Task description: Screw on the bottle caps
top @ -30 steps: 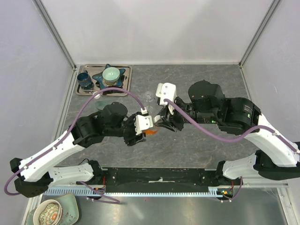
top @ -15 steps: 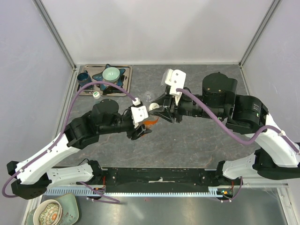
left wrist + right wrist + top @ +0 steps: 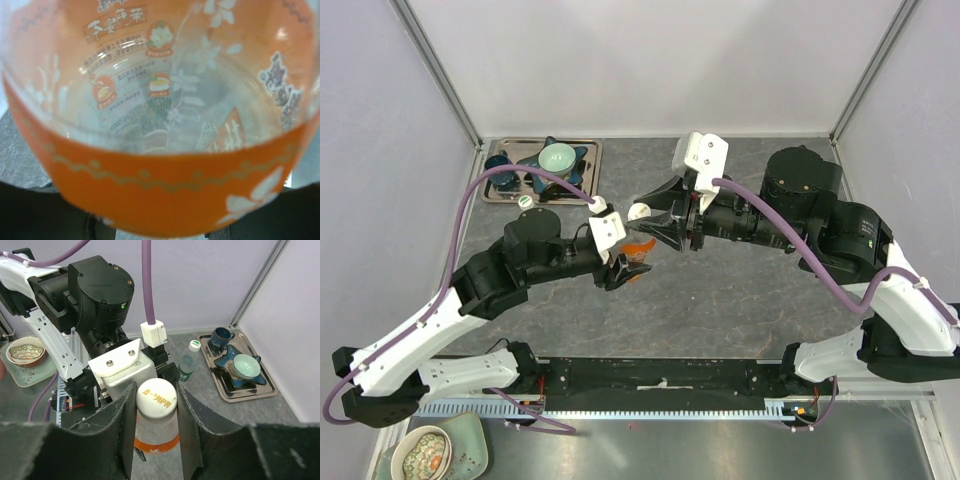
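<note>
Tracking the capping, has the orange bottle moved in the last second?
Yes. The orange bottle has shifted toward the far side in the top view, nearer the metal tray.

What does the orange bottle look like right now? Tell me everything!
The orange bottle is see-through plastic with an orange label printed with white flowers and writing. It looks empty. A round cream cap sits on its neck. The left gripper holds its body, and the right gripper is opening around the cap, over the middle of the table.
</note>
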Controlling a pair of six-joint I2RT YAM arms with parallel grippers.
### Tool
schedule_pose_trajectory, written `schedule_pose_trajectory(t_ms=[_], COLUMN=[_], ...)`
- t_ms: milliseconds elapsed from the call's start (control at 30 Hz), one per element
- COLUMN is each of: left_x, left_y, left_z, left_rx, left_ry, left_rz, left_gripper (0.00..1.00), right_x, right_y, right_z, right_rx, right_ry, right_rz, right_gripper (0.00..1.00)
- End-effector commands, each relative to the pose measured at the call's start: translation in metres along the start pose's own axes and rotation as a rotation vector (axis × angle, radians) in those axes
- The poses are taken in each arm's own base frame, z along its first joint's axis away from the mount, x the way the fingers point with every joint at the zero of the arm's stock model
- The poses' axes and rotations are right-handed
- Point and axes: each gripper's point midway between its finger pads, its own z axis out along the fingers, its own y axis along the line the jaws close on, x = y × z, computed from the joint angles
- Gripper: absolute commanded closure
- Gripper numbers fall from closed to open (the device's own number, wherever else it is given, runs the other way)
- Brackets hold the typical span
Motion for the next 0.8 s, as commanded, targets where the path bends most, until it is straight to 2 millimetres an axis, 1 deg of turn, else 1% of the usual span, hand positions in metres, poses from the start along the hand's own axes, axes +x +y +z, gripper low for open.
schedule_pose_trajectory(t_ms=[0, 67, 400, 533, 767], left_x=[-0.029, -0.027, -0.023, -0.023, -0.022], left_y=[0.015, 0.016, 0.017, 0.017, 0.017], left_z=[0.011, 0.011, 0.010, 0.010, 0.007], left_rx=[-0.057, -0.064, -0.064, -0.060, -0.059], left_ry=[-0.115, -0.115, -0.112, -0.113, -0.118], left_rz=[-0.054, -0.064, -0.070, -0.073, -0.082], left_gripper=[0.98, 0.98, 0.98, 0.98, 0.98], right_x=[0.037, 0.036, 0.042, 0.038, 0.033], right_y=[0.047, 0.046, 0.041, 0.039, 0.035], right_z=[0.036, 0.036, 0.036, 0.034, 0.030], right_rx=[-0.214, -0.207, -0.177, -0.164, -0.141], right_ry=[0.097, 0.094, 0.118, 0.109, 0.096], right_rz=[0.060, 0.059, 0.065, 0.063, 0.053], right_gripper=[0.58, 0.56, 0.48, 0.42, 0.37])
